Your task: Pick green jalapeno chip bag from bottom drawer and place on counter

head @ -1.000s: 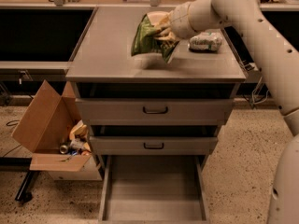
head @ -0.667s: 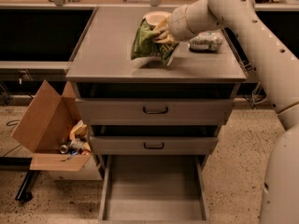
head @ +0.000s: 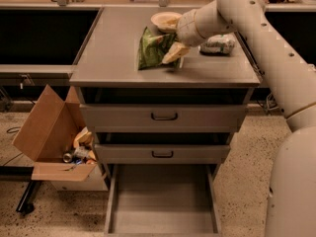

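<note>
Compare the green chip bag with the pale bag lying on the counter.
The green jalapeno chip bag is dark glossy green; the pale bag is whitish. The green one stands tilted at the counter's middle with the gripper closed on its right edge; the pale one lies flat, untouched, further right. The green one looks larger. Both are small crinkly packets.

My claw (head: 168, 37) grips the bag (head: 152, 49), glossy green, crumpled, upright, low over the matte grey worktop (head: 111, 53) near its middle. Down below, the bottom drawer (head: 163, 201) stands pulled open, flat grey floor showing.
</note>
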Robot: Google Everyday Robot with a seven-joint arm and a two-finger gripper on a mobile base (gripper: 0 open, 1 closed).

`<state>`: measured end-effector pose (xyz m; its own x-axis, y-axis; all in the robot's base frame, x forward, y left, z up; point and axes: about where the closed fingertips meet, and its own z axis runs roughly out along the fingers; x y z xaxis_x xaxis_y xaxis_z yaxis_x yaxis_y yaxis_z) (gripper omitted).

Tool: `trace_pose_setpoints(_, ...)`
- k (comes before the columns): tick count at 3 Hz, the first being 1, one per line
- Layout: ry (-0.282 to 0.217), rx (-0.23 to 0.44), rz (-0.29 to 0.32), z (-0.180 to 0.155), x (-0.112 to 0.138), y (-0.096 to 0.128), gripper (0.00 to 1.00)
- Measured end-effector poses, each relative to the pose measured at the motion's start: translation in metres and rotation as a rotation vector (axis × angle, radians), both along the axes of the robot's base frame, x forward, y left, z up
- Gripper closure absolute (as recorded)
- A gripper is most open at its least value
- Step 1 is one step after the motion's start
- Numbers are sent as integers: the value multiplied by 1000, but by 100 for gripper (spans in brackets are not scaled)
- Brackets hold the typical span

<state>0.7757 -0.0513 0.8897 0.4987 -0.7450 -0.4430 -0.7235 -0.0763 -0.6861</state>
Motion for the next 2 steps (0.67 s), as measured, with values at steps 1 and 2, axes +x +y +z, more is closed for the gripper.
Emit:
trace_pose_setpoints(1,-26,4,8,16,-1,1,0)
trace_pose_setpoints(2,-109,21,9,50,-10,-7,0)
